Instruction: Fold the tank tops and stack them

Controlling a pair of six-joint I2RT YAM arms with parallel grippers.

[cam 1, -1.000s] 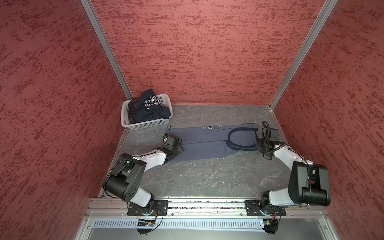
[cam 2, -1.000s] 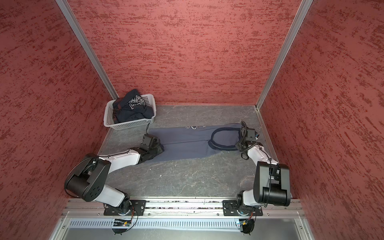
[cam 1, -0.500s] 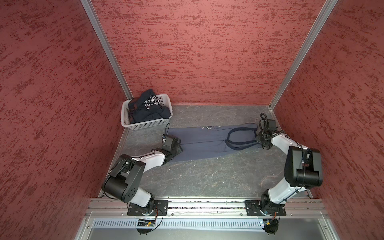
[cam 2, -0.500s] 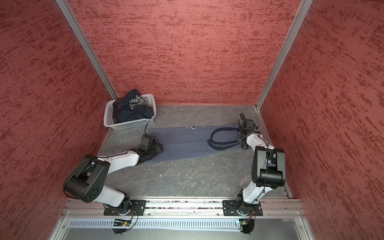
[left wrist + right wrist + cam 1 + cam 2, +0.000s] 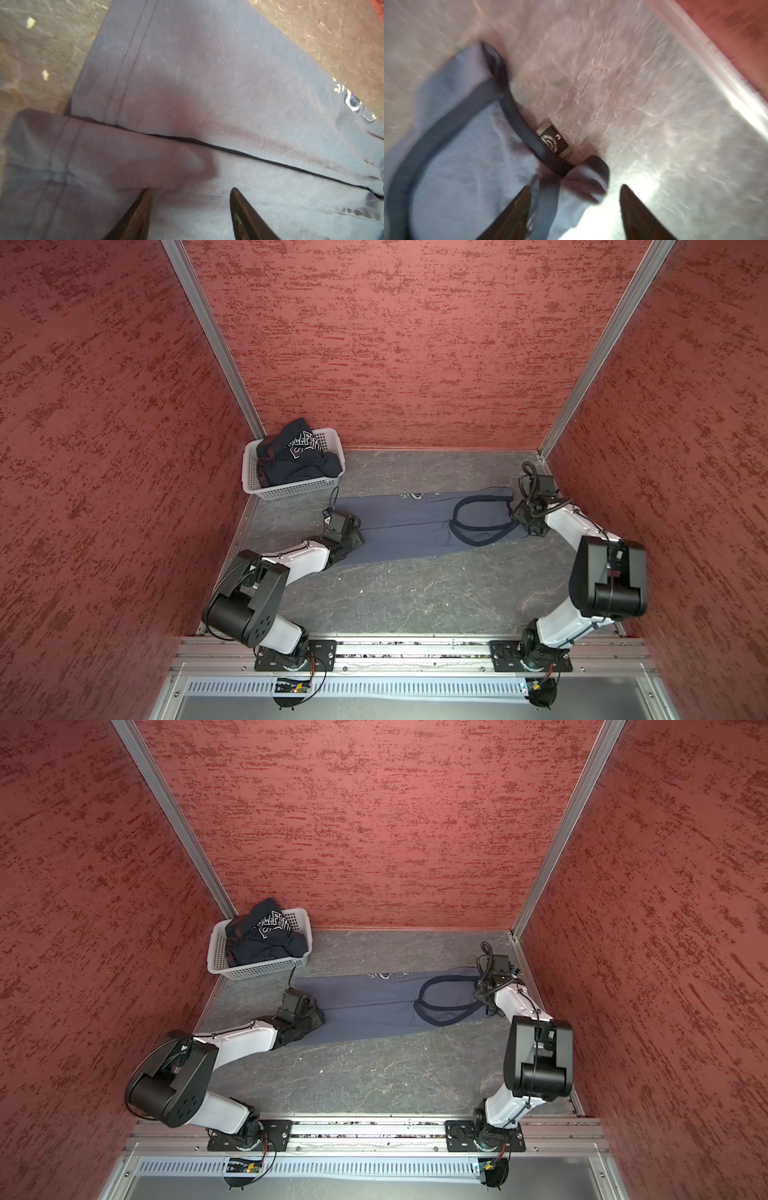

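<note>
In both top views the tabletop is bare across its near half, around 6 o'clock, so the widest free room lies there. At 3 o'clock the right pincer sits close to the side wall and its metal edge rail. The white basket fills the 10 o'clock corner.

The grey-blue tank top lies flat from 9 to 3 o'clock in a long band, folded lengthwise, one folded edge running along its middle. Its navy-trimmed opening loops at the 3 o'clock end (a black size label shows there).

The left pincer rests over the hem end, its jaws apart on the cloth. The right pincer's jaws stand apart, a strap lying loose between them. The navy tank top is bunched in the basket.
</note>
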